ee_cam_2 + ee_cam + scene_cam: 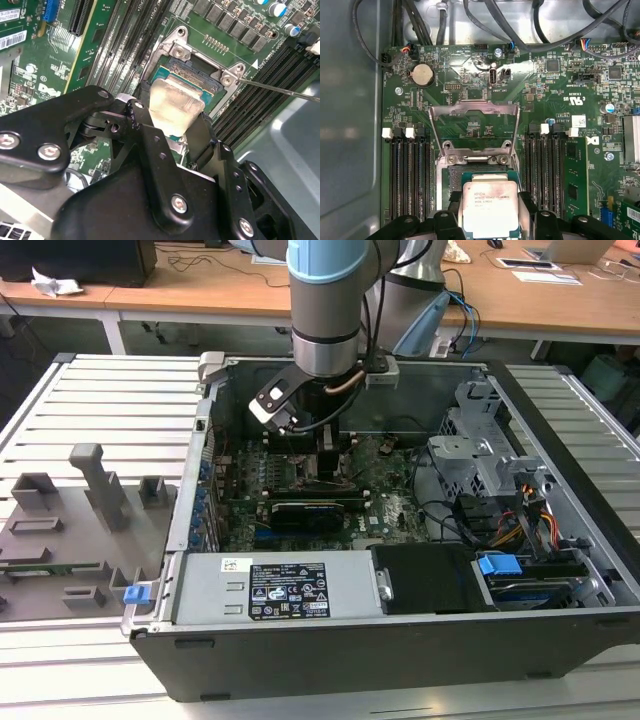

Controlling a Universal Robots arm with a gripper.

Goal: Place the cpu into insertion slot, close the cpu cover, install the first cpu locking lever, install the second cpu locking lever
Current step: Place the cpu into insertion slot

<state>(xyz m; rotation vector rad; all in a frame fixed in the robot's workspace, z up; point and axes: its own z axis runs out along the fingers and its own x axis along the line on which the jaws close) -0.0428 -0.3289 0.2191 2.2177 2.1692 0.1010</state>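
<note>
Black two-fingered gripper, clamped on silvery-grey square cpu over socket. First wrist view: metal-framed cpu cover raised open; exterior view: open computer case.

One arm noted, standing upright with its final link pointing straight down and the wrist section directly above the black gripper. In both wrist views the gripper presents a black two-finger body with exposed screw heads; its fingers bear on opposite edges of the cpu and are closed against it, the chip's metal top facing the wrist. A black cable loops from the wrist section down beside the gripper.
</note>
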